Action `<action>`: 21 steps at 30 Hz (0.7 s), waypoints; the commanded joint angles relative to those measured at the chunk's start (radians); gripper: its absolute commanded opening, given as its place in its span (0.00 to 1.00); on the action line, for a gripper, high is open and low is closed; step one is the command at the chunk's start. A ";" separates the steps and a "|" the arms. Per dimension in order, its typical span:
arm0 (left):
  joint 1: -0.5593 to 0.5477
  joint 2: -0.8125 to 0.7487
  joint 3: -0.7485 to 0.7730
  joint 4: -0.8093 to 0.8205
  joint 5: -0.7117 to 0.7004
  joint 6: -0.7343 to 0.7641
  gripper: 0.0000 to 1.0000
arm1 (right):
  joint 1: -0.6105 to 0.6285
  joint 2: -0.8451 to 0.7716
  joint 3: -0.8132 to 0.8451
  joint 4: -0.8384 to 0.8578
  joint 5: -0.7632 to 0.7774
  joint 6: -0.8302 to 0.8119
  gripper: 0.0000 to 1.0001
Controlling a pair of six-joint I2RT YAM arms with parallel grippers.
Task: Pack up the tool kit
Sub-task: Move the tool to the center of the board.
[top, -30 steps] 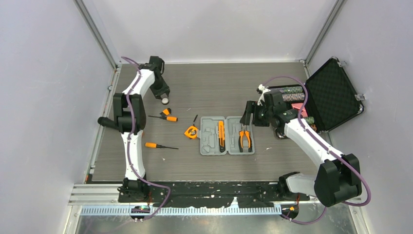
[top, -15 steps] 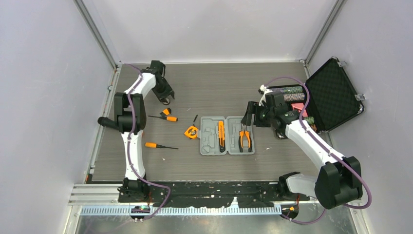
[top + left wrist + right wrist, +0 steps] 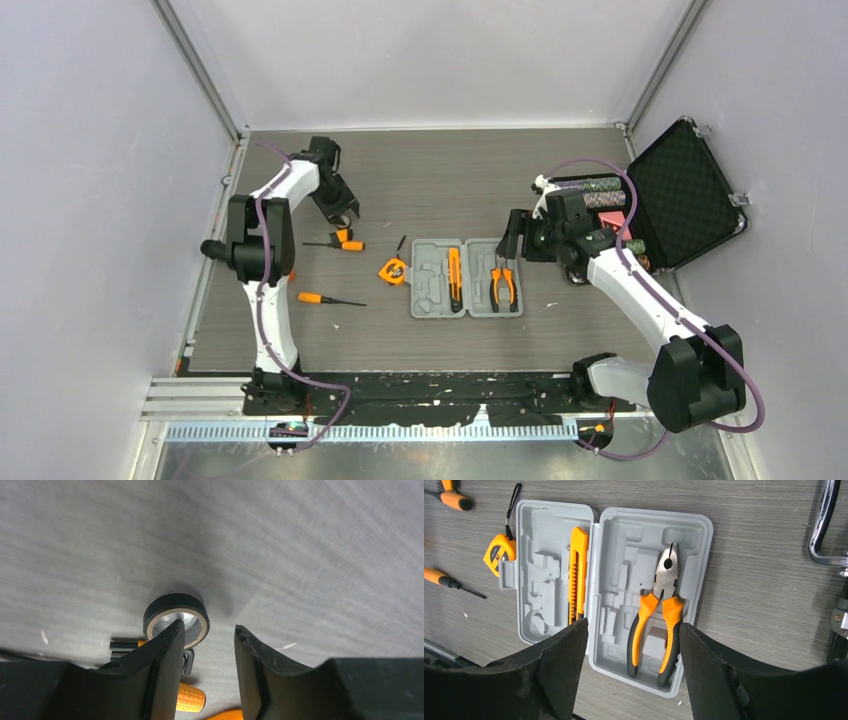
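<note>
Pliers in case; left pincer parted near tape roll.

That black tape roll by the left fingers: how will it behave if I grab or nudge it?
The tape roll lies flat on its face, so it probably won't roll unless tipped on edge. Small and hollow, it is likely light and may slide if nudged. Its ring shape looks stiff enough to pinch across.
</note>
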 commanded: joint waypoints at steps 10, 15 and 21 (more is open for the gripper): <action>-0.144 -0.263 -0.451 0.082 0.130 -0.074 0.44 | -0.005 -0.084 -0.023 0.014 -0.009 -0.008 0.72; -0.228 -0.356 -0.540 0.099 0.130 -0.095 0.44 | -0.005 -0.101 -0.036 0.011 -0.017 -0.004 0.72; -0.234 -0.472 -0.506 0.021 0.008 -0.074 0.59 | -0.005 -0.125 -0.041 0.001 -0.014 -0.007 0.72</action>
